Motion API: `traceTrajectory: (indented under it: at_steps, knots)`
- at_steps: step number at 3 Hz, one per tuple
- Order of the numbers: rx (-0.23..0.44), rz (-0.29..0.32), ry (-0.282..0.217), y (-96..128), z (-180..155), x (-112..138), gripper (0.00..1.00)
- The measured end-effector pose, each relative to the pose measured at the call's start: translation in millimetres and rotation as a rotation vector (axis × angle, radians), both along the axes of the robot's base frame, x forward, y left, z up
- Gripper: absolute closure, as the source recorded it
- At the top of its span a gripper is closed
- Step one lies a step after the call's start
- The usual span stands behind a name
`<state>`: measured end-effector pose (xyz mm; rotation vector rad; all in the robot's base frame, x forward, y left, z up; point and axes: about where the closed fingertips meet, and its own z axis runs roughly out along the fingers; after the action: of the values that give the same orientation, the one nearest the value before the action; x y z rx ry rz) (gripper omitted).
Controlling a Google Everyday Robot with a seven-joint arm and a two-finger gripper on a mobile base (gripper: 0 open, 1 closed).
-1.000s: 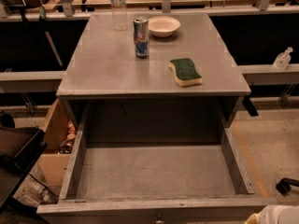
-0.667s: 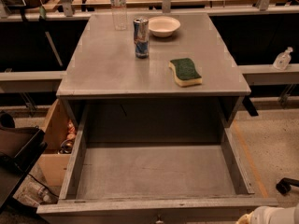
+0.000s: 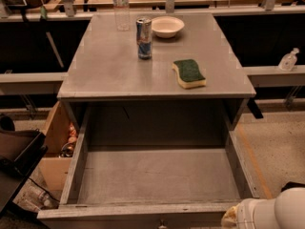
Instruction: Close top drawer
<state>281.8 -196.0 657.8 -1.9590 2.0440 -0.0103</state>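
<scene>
The top drawer [image 3: 159, 175] is a wide, deep grey wooden drawer, pulled fully out toward the camera under the grey cabinet top [image 3: 119, 66]. Its inside is bare. Its front rim [image 3: 133, 213] runs along the bottom edge of the view, with a small knob [image 3: 162, 223] just showing at the centre. My gripper [image 3: 240, 216] shows as a white rounded body at the bottom right corner, overlapping the drawer's front right corner and close to the front panel.
On the cabinet top stand a clear water bottle [image 3: 121, 6], a blue-and-silver can [image 3: 144, 37], a white bowl [image 3: 167, 26] and a green-and-yellow sponge [image 3: 189, 72]. A cardboard box [image 3: 57, 147] and a dark bin [image 3: 16, 159] sit left of the drawer. Floor lies to the right.
The white gripper body has moved left and slightly up along the bottom edge, toward the drawer's front right corner. The drawer has stayed open in the same place.
</scene>
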Motion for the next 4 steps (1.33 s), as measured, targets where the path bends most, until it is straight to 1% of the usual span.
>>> traceTrajectory:
  at_steps: [1, 2, 3, 4]
  knots:
    - [0.006, 0.025, -0.015, 8.2, -11.7, 17.0, 1.0]
    - [-0.002, 0.045, -0.035, 15.8, -14.2, 29.5, 1.0]
    - [-0.005, 0.065, -0.064, 25.0, -10.9, 40.8, 1.0]
    - [0.002, 0.099, -0.089, 42.1, -8.5, 56.5, 1.0]
